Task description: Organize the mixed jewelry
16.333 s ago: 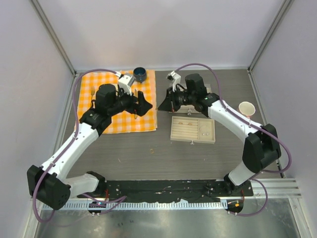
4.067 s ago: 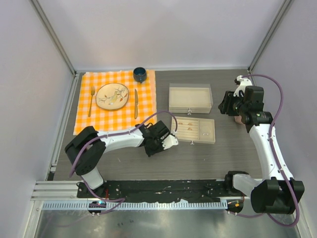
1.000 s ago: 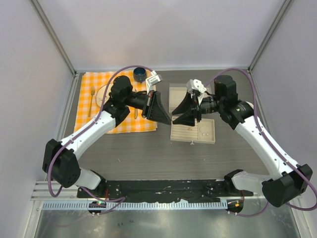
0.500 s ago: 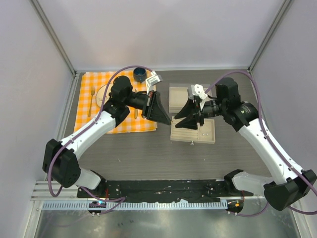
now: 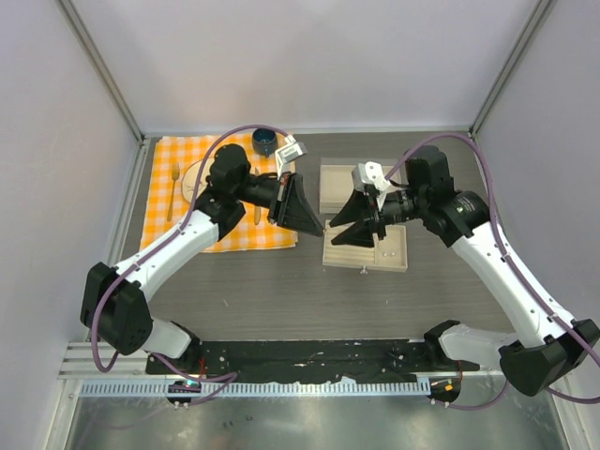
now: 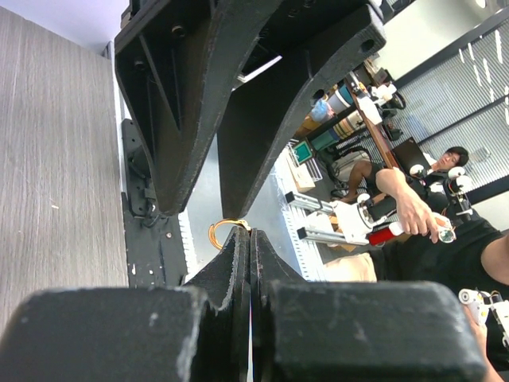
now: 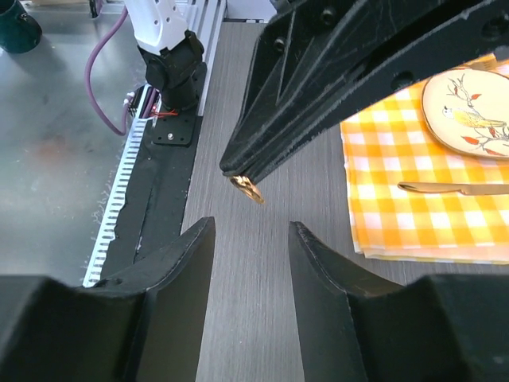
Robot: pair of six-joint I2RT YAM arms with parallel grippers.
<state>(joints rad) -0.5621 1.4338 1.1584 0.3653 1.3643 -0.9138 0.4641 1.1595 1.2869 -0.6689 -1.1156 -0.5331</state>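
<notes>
Right wrist view: the left end effector (image 7: 236,173) is clamped on a small gold ring (image 7: 247,189), pinched at its fingertips above the dark tabletop (image 7: 254,318). The right end effector (image 7: 250,232) faces it with its fingers apart and holds nothing; the ring sits just beyond its fingertips. Top external view shows both end effectors nearly tip to tip near the left edge of the beige tray (image 5: 396,255), beside the checked cloth (image 5: 178,234).

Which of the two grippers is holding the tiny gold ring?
The left gripper, pinched shut on the gold ring at its tip; the right gripper faces it, open and empty.
</notes>
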